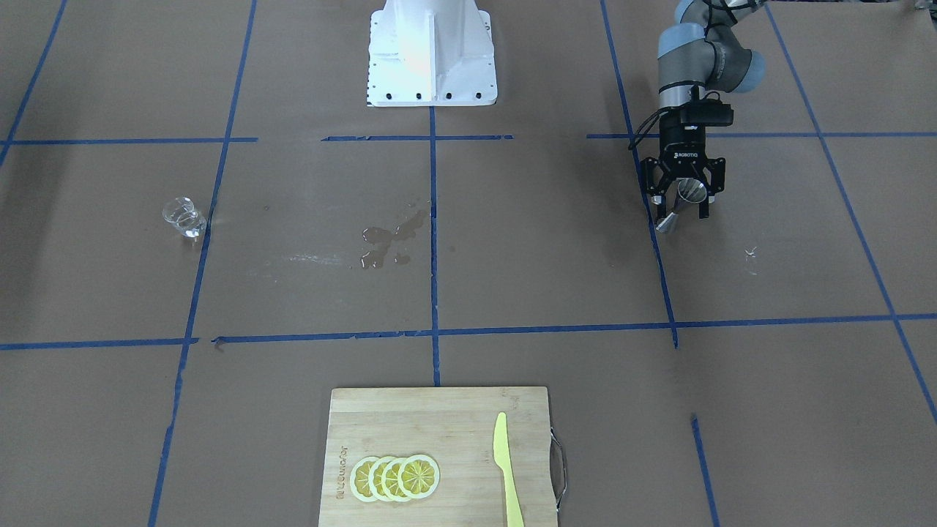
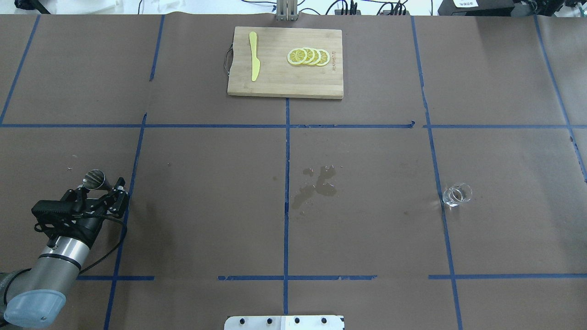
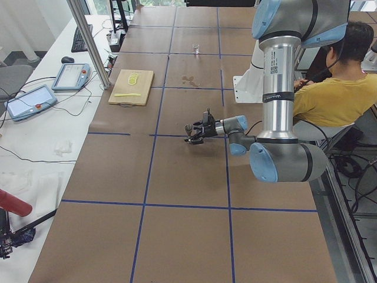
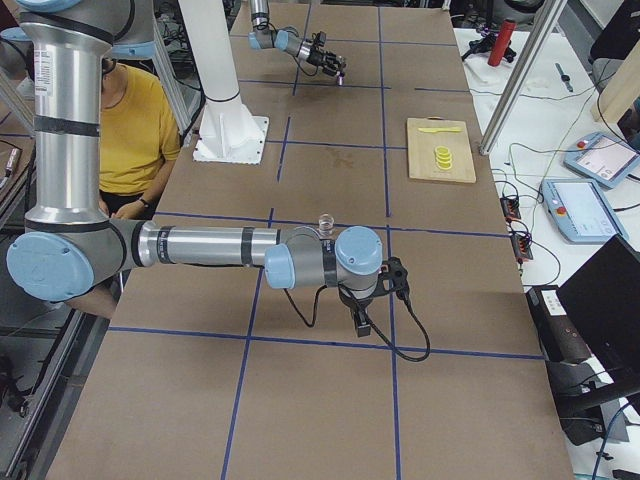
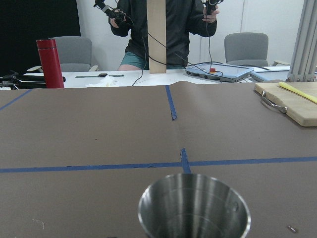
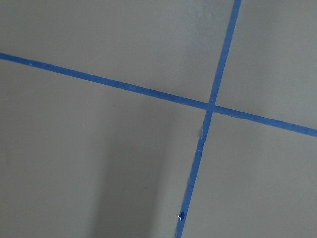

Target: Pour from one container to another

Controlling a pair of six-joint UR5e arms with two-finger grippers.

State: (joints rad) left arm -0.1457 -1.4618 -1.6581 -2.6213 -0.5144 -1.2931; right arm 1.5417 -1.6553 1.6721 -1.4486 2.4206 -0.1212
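Has the left gripper point(image 1: 683, 196) down low over the table, on the robot's own left side. Holds its two fingers wide apart, one on each side of the silver jigger point(image 1: 679, 205), with a little gap on both sides, so open and not squeezing. Finds the jigger upright between those fingers, seemingly with its foot on the brown paper and its round mouth up, big at the bottom of the left wrist view. Finds the small glass cup point(image 1: 183, 217) far off on the other side of the table, standing upright just beside a blue tape line, well apart from the jigger. Shows a dark wet patch point(image 1: 386, 245) on the paper between the two, near the middle tape line. Hangs the right gripper point(image 4: 360, 322) over the table on the cup's side, apart from the cup. Holds it open, with only brown paper and crossing blue tape in the right wrist view. Has a wooden cutting board point(image 1: 454, 424) at the table edge far from the robot, with four lemon slices point(image 1: 395, 477) in an overlapping row and a yellow knife point(image 1: 506, 468) lying beside them. Has a person in a yellow shirt point(image 3: 330, 94) sitting at the robot's side of the table.
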